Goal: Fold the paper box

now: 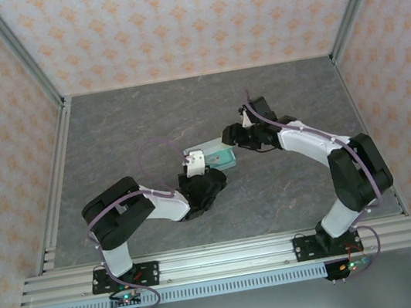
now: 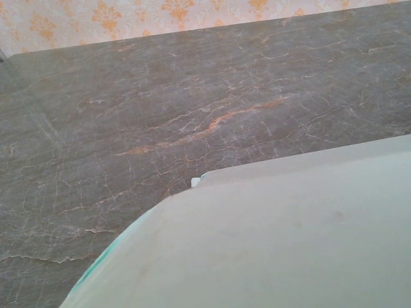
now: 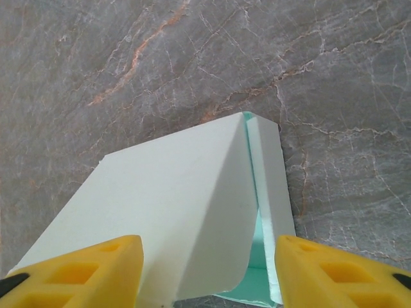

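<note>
The right end effector (image 3: 202, 273) has its yellow fingers (image 3: 96, 269) spread apart. The paper box (image 3: 173, 192) sits in the gap between them, one flap folded over, and reaches ahead across the grey counter (image 3: 321, 77). The left end effector (image 1: 204, 171) meets the box from the opposite side; I cannot tell whether it is apart or clamped. Beyond both, the counter runs to the patterned wall (image 1: 184, 17).
</note>
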You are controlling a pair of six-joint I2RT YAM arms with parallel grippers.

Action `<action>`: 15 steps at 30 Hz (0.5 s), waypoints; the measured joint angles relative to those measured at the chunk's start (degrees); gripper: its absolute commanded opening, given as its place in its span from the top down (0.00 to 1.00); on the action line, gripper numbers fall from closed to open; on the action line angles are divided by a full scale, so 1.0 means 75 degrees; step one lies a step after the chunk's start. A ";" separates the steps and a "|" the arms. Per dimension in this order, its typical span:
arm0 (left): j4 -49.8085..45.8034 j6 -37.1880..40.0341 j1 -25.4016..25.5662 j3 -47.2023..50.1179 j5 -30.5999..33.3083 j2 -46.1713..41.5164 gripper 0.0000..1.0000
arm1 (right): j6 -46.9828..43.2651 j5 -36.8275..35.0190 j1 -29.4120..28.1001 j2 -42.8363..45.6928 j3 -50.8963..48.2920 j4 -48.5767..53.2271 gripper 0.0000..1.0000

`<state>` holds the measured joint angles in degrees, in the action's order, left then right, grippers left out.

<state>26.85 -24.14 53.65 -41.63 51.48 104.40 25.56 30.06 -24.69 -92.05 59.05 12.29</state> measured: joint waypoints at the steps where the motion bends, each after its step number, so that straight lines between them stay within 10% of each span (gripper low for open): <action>1: -0.0023 0.0000 0.0000 0.0000 0.0000 -0.0003 0.96 | 0.0026 0.0003 0.0000 0.0000 -0.0038 -0.0052 0.46; 15: -0.0970 0.0003 0.0157 0.0297 -0.0114 -0.0452 0.68 | 0.0256 0.0052 -0.0003 -0.0020 -0.0280 -0.0522 0.51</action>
<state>19.57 -24.12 54.83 -39.40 50.63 101.01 27.49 30.46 -24.71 -92.20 56.95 8.38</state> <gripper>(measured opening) 0.295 0.499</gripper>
